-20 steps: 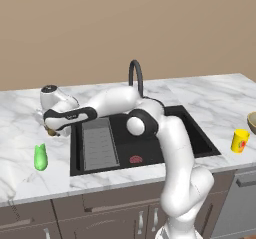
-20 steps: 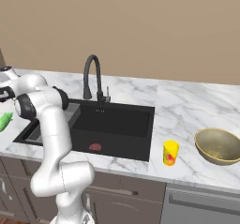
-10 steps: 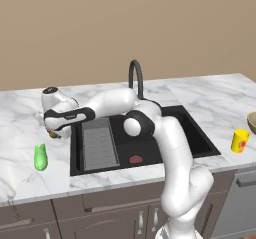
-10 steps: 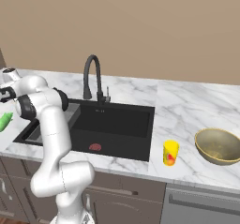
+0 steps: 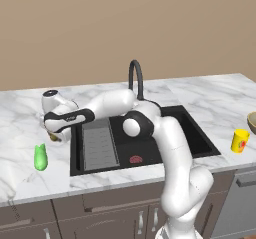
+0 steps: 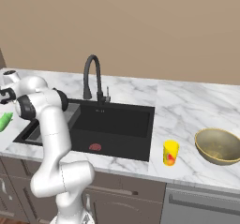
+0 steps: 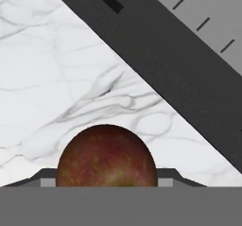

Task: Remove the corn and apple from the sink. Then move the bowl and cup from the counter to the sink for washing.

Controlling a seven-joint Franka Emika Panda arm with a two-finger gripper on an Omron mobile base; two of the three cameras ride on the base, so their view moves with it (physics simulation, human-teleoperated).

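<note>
Arm is stretched out to the left over the counter, hand sitting just past the left rim of the sink. Gripper is low over the marble, clamped on the apple. In the hand view the apple sits right between the jaws, reddish-brown with yellow flecks, both sides flush against the finger pads. Marble is directly beneath it; can't tell whether the apple touches the surface or hangs just above. Sink edge runs diagonally across the upper right of that view, with the ribbed grey drain rack beyond it.

Corn lies on the counter left of the sink, near the front edge, just beside and in front of the gripper, not touching it. In the right base view it shows as a green tip at the far left.

Sink basin holds the drain rack on its left side and a flat reddish item on the black floor near the front wall. Black arched faucet stands behind the basin.

Cup stands upright on the counter right of the sink, near the front edge, red mark on its side. Bowl sits upright further right, near the cup, apart from it.
</note>
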